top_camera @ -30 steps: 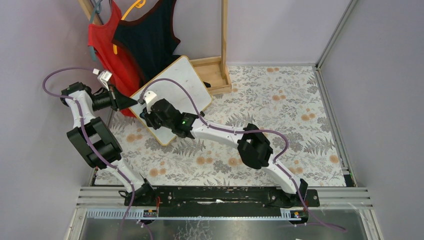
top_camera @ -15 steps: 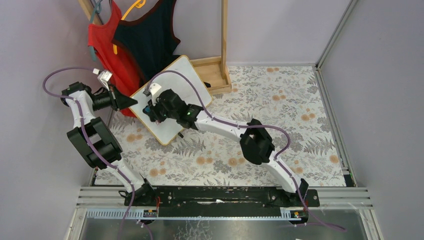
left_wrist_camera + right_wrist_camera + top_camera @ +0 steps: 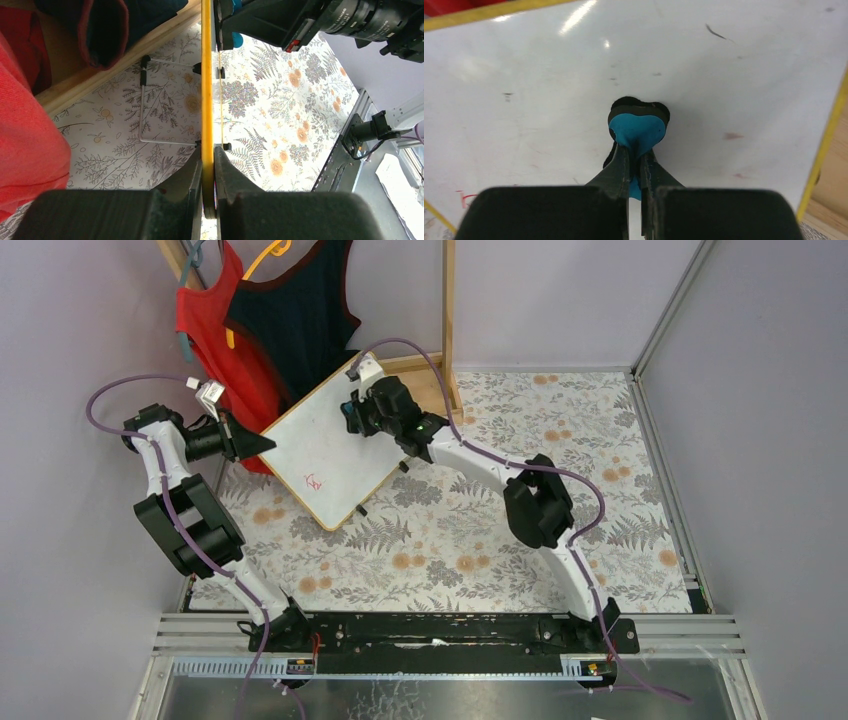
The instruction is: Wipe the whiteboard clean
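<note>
Bright whiteboard (image 3: pixel 549 75) glare; foreground seemingly blurred.

Top camera looks down from behind; both wrist cameras sit close on the shared whiteboard (image 3: pixel 322 440).

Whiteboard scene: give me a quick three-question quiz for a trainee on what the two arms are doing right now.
1. True or false: the left gripper is clamped on the edge of the whiteboard.
2. What does the right gripper press against the whiteboard?
A. a blue eraser
B. a red marker
C. a folded cloth
3. Fill in: in the top view, the red mark sits toward the whiteboard's ___ corner (upper or lower).

Key: 1 true; 2 A; 3 lower.
</note>
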You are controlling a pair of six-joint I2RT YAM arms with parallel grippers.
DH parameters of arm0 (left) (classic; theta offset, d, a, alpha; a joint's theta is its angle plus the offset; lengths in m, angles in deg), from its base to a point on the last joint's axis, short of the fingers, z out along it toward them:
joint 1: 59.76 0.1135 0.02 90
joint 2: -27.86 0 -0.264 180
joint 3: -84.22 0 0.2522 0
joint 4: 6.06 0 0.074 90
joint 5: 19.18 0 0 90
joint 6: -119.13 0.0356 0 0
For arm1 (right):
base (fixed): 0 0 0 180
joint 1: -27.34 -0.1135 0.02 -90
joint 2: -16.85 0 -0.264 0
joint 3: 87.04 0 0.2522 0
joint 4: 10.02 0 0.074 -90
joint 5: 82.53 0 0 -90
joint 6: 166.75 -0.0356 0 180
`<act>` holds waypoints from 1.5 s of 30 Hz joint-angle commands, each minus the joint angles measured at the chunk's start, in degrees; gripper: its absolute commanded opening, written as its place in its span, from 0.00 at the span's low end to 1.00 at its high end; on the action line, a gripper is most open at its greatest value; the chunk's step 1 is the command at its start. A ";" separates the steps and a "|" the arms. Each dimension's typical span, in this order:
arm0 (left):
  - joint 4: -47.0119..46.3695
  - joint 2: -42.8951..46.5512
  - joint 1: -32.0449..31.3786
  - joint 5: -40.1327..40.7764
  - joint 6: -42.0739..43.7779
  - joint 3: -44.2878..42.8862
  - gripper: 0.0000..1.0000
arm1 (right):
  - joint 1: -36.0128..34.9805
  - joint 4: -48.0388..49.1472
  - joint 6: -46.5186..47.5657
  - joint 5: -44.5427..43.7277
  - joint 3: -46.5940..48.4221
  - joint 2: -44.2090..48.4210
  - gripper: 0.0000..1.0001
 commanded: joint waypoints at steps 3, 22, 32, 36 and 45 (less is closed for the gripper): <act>1.14 1.04 -0.80 2.92 2.62 0.55 0.00 | 0.32 4.87 -0.39 -4.85 -8.07 3.25 0.00; 1.18 0.80 -0.74 2.73 2.79 0.68 0.00 | -13.17 5.67 -1.01 -4.86 -8.00 0.49 0.00; 1.10 1.06 -0.73 2.90 2.85 0.94 0.00 | -14.40 6.63 -0.95 -6.63 -10.29 0.88 0.00; 1.10 1.17 -0.74 2.93 2.79 0.94 0.00 | -12.07 5.98 -0.08 -8.11 -11.17 1.58 0.00; 1.10 0.89 -0.74 2.97 2.60 0.84 0.00 | -1.58 6.41 0.02 -8.59 -14.97 3.86 0.00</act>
